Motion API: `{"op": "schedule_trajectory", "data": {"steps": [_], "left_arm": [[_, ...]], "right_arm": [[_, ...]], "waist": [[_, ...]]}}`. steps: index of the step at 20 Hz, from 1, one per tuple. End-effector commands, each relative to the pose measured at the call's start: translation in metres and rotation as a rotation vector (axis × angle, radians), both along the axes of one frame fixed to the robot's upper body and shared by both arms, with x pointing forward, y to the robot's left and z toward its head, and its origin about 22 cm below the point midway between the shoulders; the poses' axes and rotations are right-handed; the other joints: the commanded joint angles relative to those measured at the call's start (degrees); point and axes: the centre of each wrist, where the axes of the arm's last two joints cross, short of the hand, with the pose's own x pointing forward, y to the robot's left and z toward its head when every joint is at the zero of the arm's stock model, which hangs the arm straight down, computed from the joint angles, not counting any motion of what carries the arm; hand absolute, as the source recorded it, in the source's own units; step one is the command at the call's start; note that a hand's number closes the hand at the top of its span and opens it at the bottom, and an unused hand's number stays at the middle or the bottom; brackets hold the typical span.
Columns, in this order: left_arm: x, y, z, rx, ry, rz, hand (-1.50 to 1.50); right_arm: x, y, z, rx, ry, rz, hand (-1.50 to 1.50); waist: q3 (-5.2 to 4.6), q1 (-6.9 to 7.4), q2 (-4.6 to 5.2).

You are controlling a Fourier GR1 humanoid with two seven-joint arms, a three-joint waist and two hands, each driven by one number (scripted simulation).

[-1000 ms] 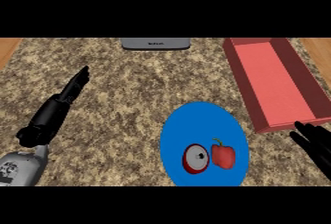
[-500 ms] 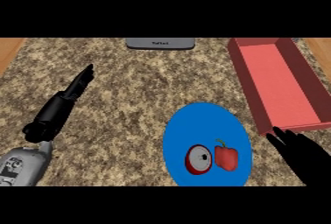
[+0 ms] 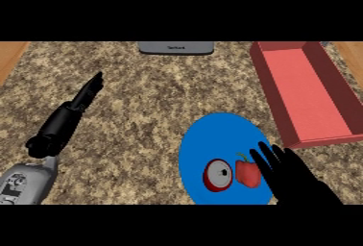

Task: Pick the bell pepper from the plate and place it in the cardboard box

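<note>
A red bell pepper (image 3: 246, 173) with a green stem lies on the blue plate (image 3: 216, 139) at the lower middle right, beside a red soda can (image 3: 218, 176) with a silver top. My right hand (image 3: 294, 175) is open, its straight fingers over the plate's right edge, touching or just right of the pepper. The cardboard box (image 3: 305, 91), reddish inside, stands at the upper right. My left hand (image 3: 71, 115) rests open on the left of the counter, fingers pointing away.
A grey appliance (image 3: 175, 47) sits at the counter's far edge in the middle. Wooden borders show at the far left and far right corners. Speckled counter (image 3: 142, 105) lies between the left hand and the plate.
My right hand has moved left from the counter's right edge onto the plate, up to the pepper. The view has shifted slightly. The left hand has stayed in place.
</note>
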Motion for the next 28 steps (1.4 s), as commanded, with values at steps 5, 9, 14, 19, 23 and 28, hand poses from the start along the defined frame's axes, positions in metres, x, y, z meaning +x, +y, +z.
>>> {"op": "schedule_trajectory", "data": {"steps": [5, 9, 14, 19, 23, 28], "left_arm": [[-0.003, -0.013, 0.003, -0.008, 0.008, -0.004, 0.0], [0.01, -0.01, 0.005, -0.01, -0.004, 0.007, 0.0], [0.007, 0.003, -0.008, 0.019, -0.006, 0.013, 0.0], [0.006, -0.003, 0.01, 0.005, -0.012, 0.016, 0.0], [-0.003, -0.017, -0.002, 0.008, -0.012, 0.032, 0.0], [0.011, 0.001, 0.011, 0.011, -0.018, 0.011, 0.0]], "right_arm": [[-0.006, 0.038, -0.012, -0.125, -0.092, -0.074, -1.5], [0.007, 0.059, -0.023, -0.13, -0.103, -0.07, -1.5], [0.021, 0.055, -0.034, -0.177, -0.069, -0.109, -1.5], [0.021, 0.063, -0.053, -0.174, -0.069, -0.109, -1.5], [0.022, 0.039, -0.059, -0.157, -0.04, -0.065, -1.5], [0.037, 0.032, -0.073, -0.151, -0.028, -0.107, -1.5]], "waist": [[0.14, -0.81, -0.07], [0.14, -0.97, 0.09], [0.14, -1.06, 0.15], [0.18, -1.02, 0.11], [0.19, -1.04, 0.1], [0.2, -1.1, 0.13]]}}
